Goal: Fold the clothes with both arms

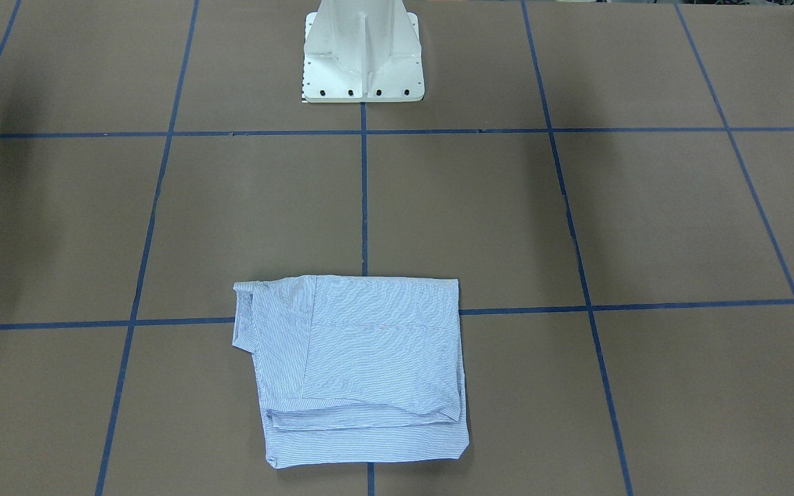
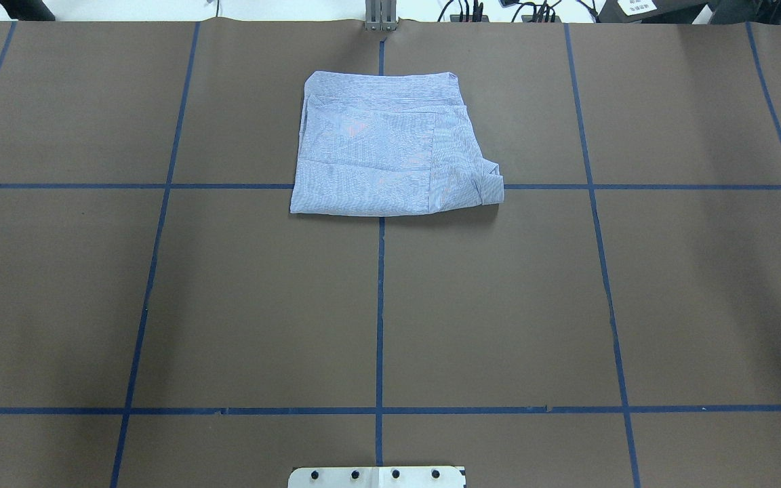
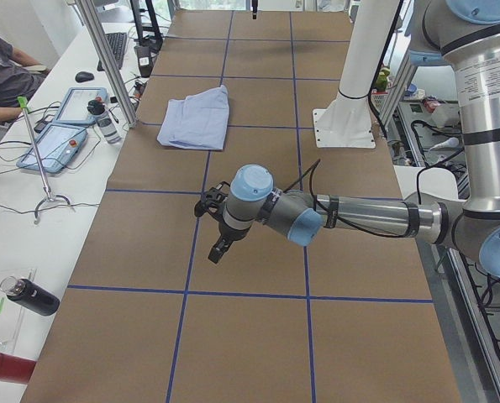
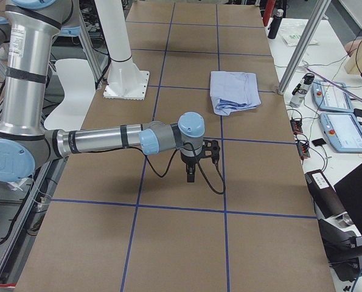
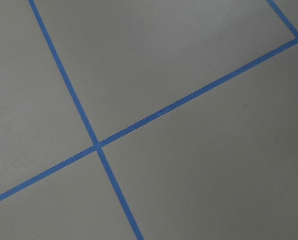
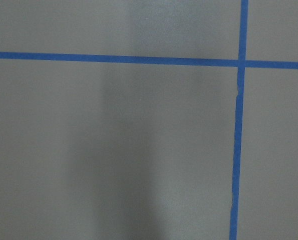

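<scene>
You have the shirt (image 2: pixel 390 149) lying as a compact folded rectangle on the worktop (image 2: pixel 228 305), left pincer (image 3: pixel 218 249) and right pincer (image 4: pixel 190 177) well apart from it (released or clenched, I cannot tell), so folding looks done and only a check remains.

Your counter (image 2: pixel 228 305) is a flat brown surface, marked into large rectangles by thin blue tape lines (image 2: pixel 379 305). On it you have a light blue, finely white-striped shirt (image 2: pixel 384 146), folded into a flat, roughly square bundle that covers one tape crossing on the centre line. Well apart from it, on the same centre line, a white metal pedestal base (image 1: pixel 362 69) stands at the robot's edge.
</scene>
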You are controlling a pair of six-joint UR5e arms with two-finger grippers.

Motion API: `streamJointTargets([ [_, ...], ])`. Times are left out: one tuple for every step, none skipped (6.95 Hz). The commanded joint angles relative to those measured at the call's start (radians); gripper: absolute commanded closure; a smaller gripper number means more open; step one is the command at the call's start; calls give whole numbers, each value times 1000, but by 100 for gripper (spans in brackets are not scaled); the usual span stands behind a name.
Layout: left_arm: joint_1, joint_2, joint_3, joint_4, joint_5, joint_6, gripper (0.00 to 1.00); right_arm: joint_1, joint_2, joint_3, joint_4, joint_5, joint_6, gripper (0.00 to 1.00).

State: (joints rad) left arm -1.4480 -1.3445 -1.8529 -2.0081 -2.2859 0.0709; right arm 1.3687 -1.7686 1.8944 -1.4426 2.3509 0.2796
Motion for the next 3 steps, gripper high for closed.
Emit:
streamJointTargets([
  [-6,-5,1,2,-9,6,1,3,-2,0,1,-7,-7,0],
  [-6,-5,3,3,-32,6,1,1,1,2,2,-9,-7,0],
  [-6,-5,-5,2,-30,0,0,1,3,0,1,-9,-5,0],
])
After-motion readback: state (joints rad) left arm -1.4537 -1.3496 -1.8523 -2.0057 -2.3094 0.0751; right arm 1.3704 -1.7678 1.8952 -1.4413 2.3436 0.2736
